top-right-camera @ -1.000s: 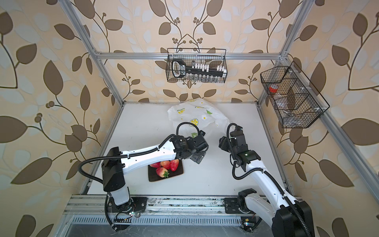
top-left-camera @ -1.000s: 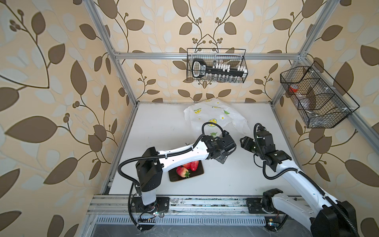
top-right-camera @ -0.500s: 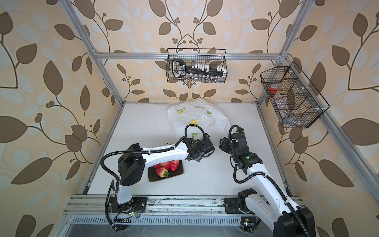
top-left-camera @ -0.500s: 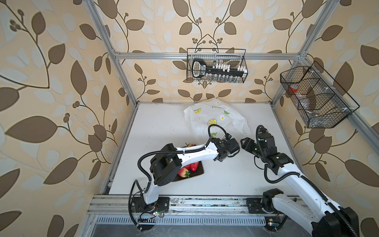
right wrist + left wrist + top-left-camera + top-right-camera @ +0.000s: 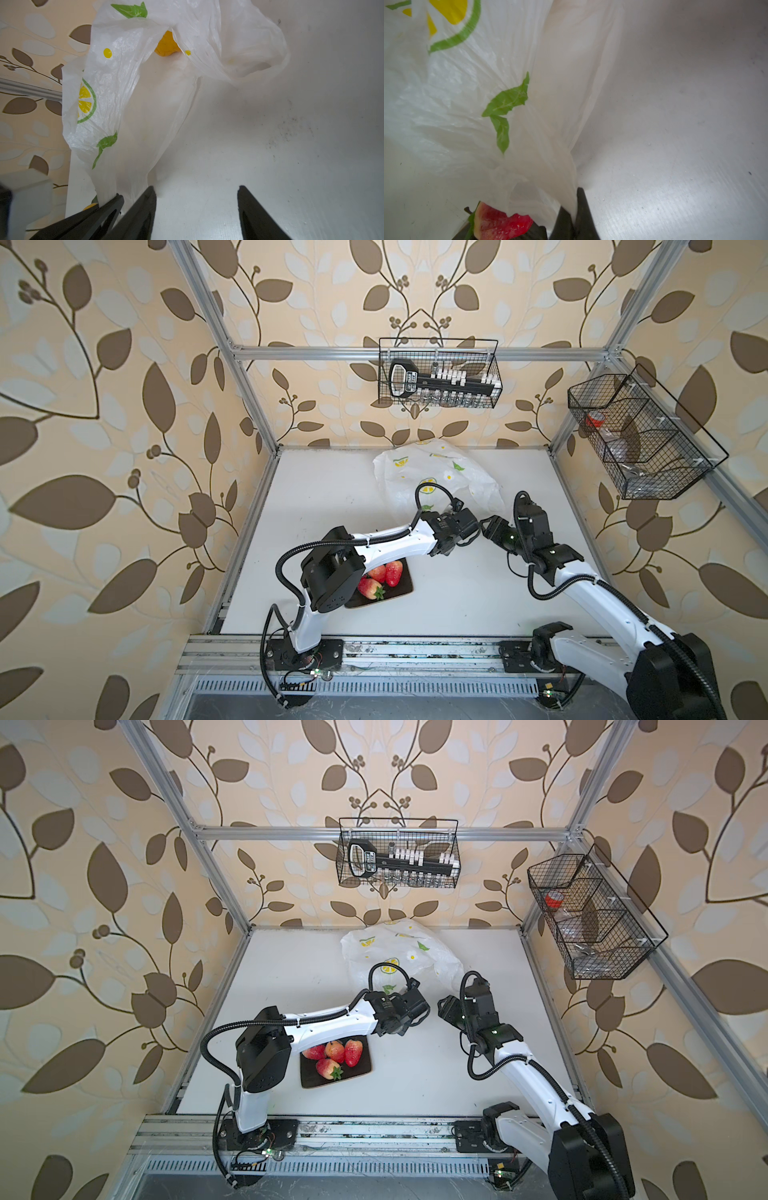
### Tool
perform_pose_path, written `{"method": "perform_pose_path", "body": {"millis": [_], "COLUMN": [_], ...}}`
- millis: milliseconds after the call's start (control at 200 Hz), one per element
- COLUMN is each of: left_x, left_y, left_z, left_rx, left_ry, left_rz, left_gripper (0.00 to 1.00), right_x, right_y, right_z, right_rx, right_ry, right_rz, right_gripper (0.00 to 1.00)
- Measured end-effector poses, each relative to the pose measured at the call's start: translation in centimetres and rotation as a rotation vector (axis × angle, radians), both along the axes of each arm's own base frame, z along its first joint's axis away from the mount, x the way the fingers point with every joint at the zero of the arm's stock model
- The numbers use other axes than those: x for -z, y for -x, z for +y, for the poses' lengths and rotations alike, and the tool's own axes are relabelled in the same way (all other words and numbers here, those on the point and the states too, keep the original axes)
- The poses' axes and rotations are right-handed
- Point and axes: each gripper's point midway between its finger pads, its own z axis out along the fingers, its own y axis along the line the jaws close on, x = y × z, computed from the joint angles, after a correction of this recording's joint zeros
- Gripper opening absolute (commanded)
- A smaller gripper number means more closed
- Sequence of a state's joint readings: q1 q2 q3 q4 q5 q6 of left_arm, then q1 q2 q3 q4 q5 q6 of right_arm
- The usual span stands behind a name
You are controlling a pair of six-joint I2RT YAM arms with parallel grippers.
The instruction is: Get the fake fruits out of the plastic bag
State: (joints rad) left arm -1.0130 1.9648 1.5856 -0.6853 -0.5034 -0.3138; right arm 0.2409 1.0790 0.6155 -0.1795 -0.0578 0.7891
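Note:
The white plastic bag [image 5: 432, 477] [image 5: 399, 952] with lemon prints lies at the back of the table. My left gripper [image 5: 572, 199] is shut on a gathered strip of the bag's near edge [image 5: 550, 145], which also shows in the right wrist view [image 5: 108, 187]. My right gripper [image 5: 197, 190] is open just right of it, over bare table, holding nothing. The two grippers [image 5: 471, 526] [image 5: 492, 526] almost meet in both top views. A yellow fruit [image 5: 166, 44] shows inside the bag's mouth. Strawberries [image 5: 334, 1056] lie on a black tray [image 5: 363, 1073]. Another red strawberry piece [image 5: 500, 222] shows beside the left jaws.
The left arm's elbow [image 5: 332, 572] hangs over the tray's left part. A wire basket [image 5: 440, 373] hangs on the back wall and another [image 5: 640, 439] on the right wall. Metal frame posts [image 5: 257, 406] edge the table.
My left gripper has stayed by the bag's near edge and shut on it. The right gripper has edged slightly towards it and narrowed a little.

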Motion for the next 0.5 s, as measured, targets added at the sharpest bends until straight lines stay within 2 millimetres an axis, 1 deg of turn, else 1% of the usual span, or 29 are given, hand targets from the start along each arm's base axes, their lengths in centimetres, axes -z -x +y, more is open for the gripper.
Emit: {"method": "perform_pose_path", "body": {"millis": [110, 250, 395, 500], "left_x": [-2.1, -5.2, -7.8, -9.0], "left_y": [-0.4, -0.4, -0.4, -0.4], "left_z": [0.2, 0.1, 0.0, -0.2], "left_rx": [-0.009, -0.004, 0.006, 0.021], "left_ry": [0.045, 0.130, 0.211, 0.250], "left_rz": [-0.025, -0.054, -0.074, -0.084], "left_gripper": [0.00, 0.00, 0.00, 0.00], "right_x": [0.5, 0.5, 0.3, 0.4], "right_y": [-0.7, -2.0, -4.3, -6.0], "right_z": [0.7, 1.8, 2.7, 3.7], "right_rx": [-0.005, 0.003, 0.057, 0.097], "right_ry": [-0.039, -0.116, -0.222, -0.298], "right_rz": [0.014, 0.018, 0.011, 0.010], "right_gripper": [0.62, 0.61, 0.60, 0.60]}}
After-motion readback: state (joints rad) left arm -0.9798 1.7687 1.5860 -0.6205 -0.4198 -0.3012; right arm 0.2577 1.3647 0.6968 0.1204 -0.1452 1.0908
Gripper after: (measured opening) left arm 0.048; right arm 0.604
